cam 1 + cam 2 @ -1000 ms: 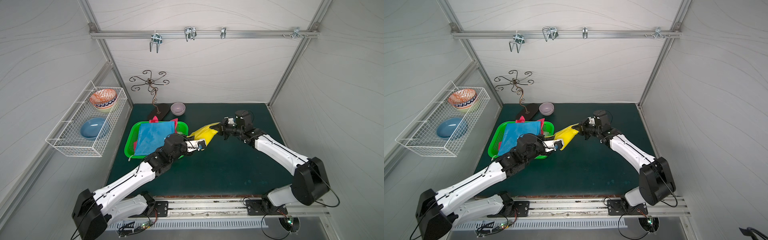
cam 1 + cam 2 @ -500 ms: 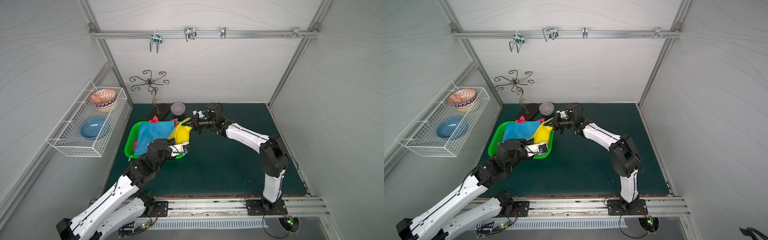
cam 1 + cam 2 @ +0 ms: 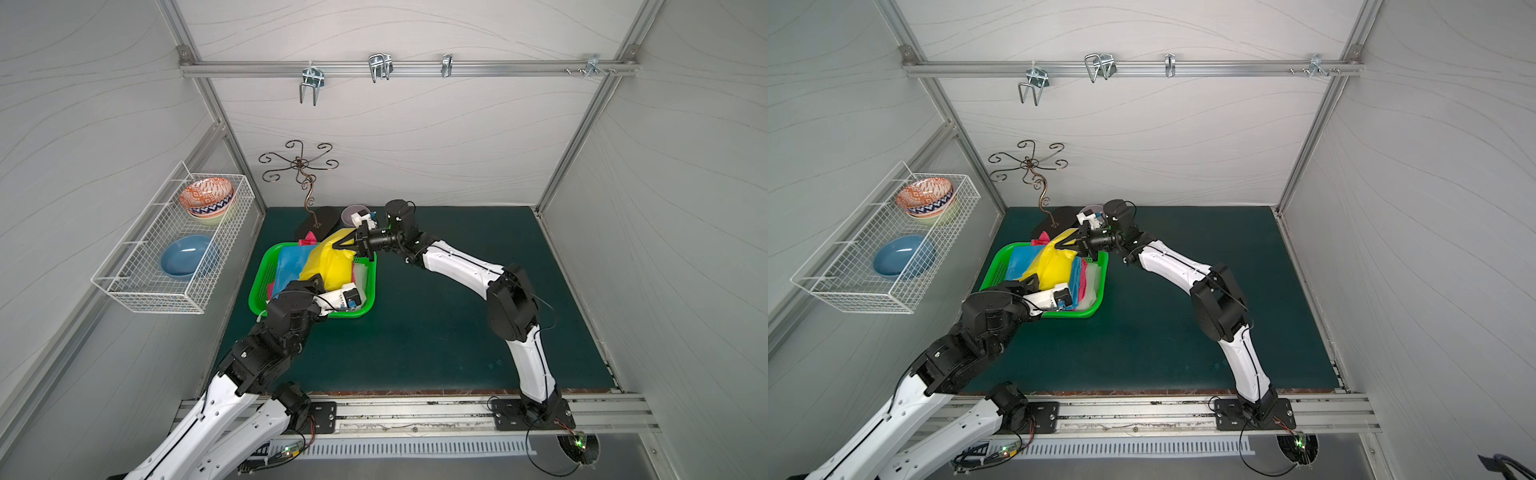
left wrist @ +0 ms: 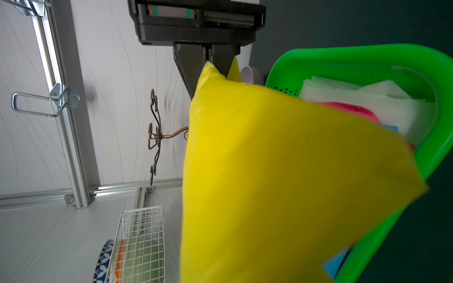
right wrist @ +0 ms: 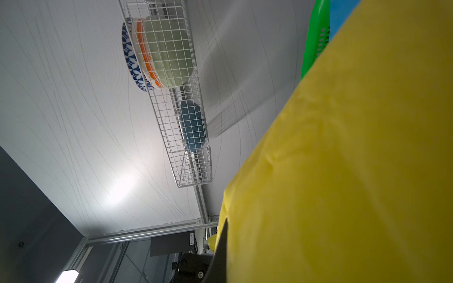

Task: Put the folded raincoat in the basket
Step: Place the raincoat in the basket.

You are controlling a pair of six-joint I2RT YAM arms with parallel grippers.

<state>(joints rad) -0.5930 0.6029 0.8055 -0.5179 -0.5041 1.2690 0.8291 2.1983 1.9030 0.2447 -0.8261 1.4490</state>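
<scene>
Yellow raincoat [image 3: 328, 266] is slung across the basket [image 3: 258, 291] by the worktop's left edge, on or above the blue fold [image 3: 291, 266]; you can't tell which. It looks light, limp and slick, so grip the corners. Your right gripper [image 4: 217, 62] pinches the far corner and your left gripper [image 3: 315, 280] is clamped on the near edge. There's open worktop to the right, but the stand [image 3: 309, 195] and small bowl [image 3: 353, 212] crowd the basket's far side.
</scene>
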